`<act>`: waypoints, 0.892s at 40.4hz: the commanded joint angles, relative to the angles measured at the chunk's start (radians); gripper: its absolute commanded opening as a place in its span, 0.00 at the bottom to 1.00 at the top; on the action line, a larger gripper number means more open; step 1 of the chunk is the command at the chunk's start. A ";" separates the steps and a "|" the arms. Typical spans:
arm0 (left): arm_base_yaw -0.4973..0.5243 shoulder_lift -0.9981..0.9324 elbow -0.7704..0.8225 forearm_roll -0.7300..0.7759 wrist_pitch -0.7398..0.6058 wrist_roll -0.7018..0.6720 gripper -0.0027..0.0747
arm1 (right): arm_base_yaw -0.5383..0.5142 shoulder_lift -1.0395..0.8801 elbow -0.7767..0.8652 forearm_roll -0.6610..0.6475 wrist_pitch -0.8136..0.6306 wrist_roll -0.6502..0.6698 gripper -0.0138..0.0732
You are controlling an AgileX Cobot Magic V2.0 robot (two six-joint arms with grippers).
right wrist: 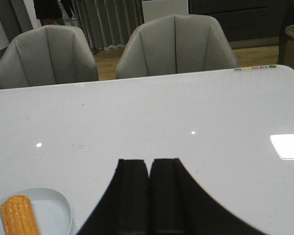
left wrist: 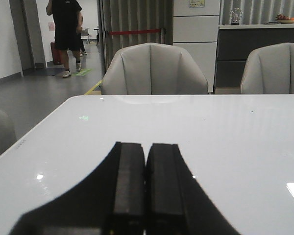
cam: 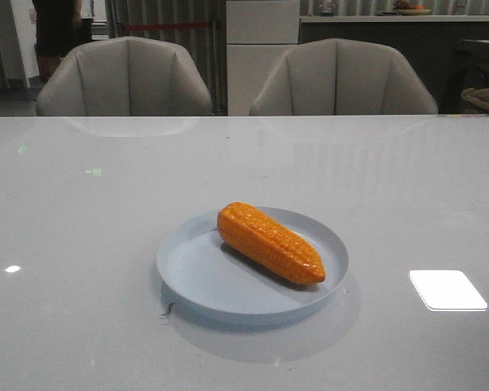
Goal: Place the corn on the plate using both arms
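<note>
Front view: corn (cam: 270,243) lies inside the plate (cam: 196,281), set diagonally, blunt end toward the far left rim, tapered tip near the right rim. No arm shows in this view.
Plate position: on the table (cam: 81,244), near the middle, in front of two chairs (cam: 124,77).
Left gripper (left wrist: 145,191): jaws closed pad to pad, nothing between them; it points over bare table, corn and plate out of its view.
Right gripper (right wrist: 149,196): jaws likewise pressed together and empty; plate rim and the corn's blunt end sit at the edge of its view, apart from the fingers.
Task status: judged complete, since the corn rests fully within the rim and neither gripper touches it.
Step in hand: judged to be holding clear or parking both arms.
Technique: keep both grippers well away from the plate; route any motion away from it, not across it.
Risk: the glossy cob may roll if the plate is nudged, and the tip lies close to the rim.
Check: confirm in the front view that the corn stays off the rim.
</note>
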 commanded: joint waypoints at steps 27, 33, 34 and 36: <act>-0.007 -0.022 0.038 -0.009 -0.079 -0.009 0.16 | 0.021 -0.254 0.288 -0.007 -0.230 -0.001 0.22; -0.007 -0.022 0.038 -0.009 -0.079 -0.009 0.16 | 0.021 -0.276 0.301 -0.007 -0.191 -0.001 0.22; -0.007 -0.022 0.038 -0.009 -0.079 -0.009 0.16 | 0.021 -0.276 0.301 -0.006 -0.192 -0.001 0.22; -0.007 -0.022 0.038 -0.009 -0.079 -0.009 0.16 | 0.021 -0.276 0.301 -0.006 -0.192 -0.001 0.22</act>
